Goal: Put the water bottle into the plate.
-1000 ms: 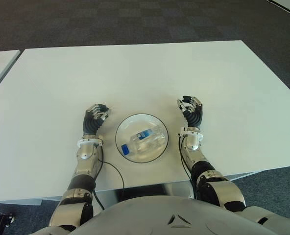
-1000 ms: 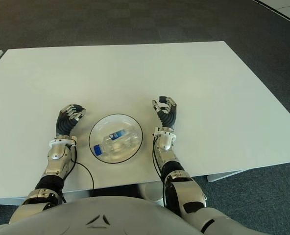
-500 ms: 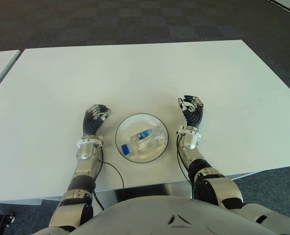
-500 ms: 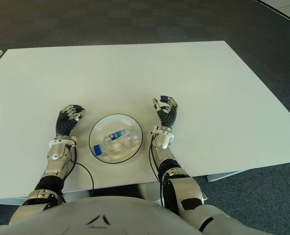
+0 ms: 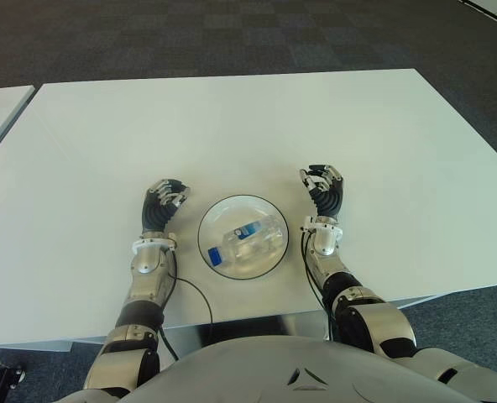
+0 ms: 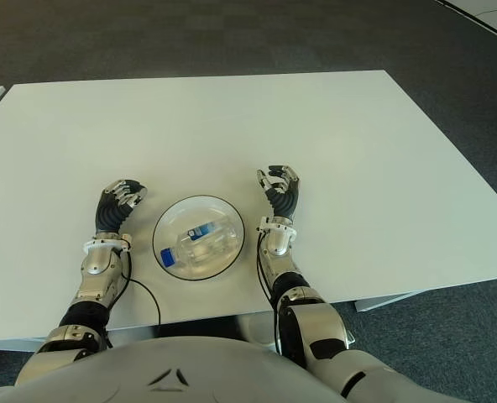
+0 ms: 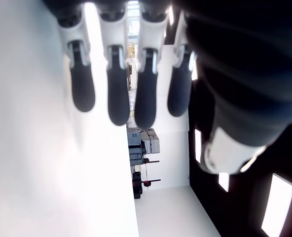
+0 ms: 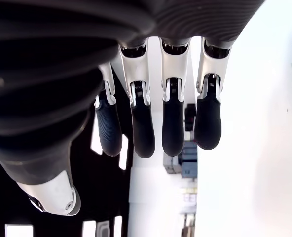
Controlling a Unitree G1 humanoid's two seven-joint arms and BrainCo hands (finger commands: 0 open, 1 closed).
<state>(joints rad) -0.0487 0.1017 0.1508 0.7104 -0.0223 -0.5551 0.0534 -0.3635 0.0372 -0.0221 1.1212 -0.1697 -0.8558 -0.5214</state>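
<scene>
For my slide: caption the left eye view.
Water bottle lies in the plate between empty left hand and right hand.

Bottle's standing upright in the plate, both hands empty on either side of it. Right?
Not quite. The bottle lies on its side in the plate, not upright; the left eye view shows it. The rest holds: the left hand and right hand show either side of the plate, and both hold nothing.
</scene>
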